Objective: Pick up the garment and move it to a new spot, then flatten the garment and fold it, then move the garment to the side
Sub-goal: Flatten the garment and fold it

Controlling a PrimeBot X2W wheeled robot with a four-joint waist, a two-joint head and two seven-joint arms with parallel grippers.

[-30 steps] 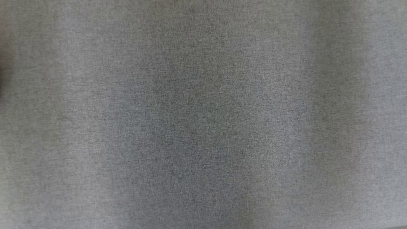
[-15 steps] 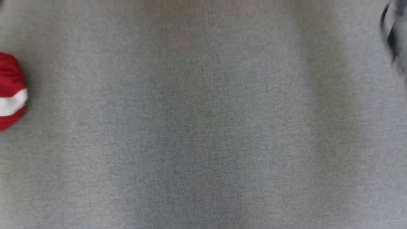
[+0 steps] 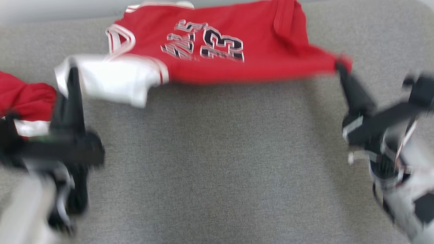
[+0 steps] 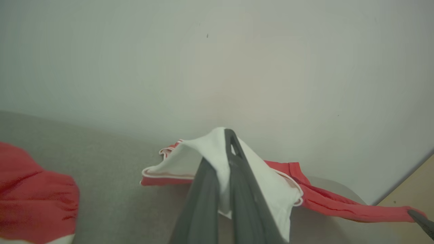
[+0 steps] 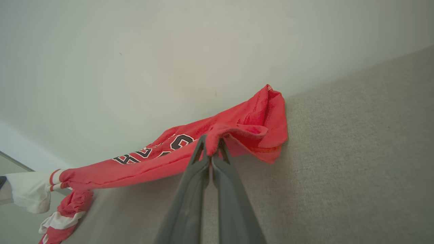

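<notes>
The garment (image 3: 237,67) is a red jersey with black-and-white numbers and a white sleeve, stretched in the air over the far part of the grey surface. My left gripper (image 3: 71,73) is shut on the white sleeve at the garment's left end. My right gripper (image 3: 340,67) is shut on the red corner at its right end. The left wrist view has the white sleeve (image 4: 264,179) draped over my left gripper (image 4: 220,152). In the right wrist view, red cloth (image 5: 237,132) bunches at the tips of my right gripper (image 5: 212,142). The head view is motion-blurred.
A second red cloth with a white band (image 3: 23,101) lies at the left, close to my left arm. The grey fabric surface (image 3: 217,152) spreads below the garment. A pale wall (image 4: 217,51) stands right behind the surface's far edge.
The head view has shifted: a second ago just grey surface, then a red cloth at the left edge, now the stretched garment and both grippers.
</notes>
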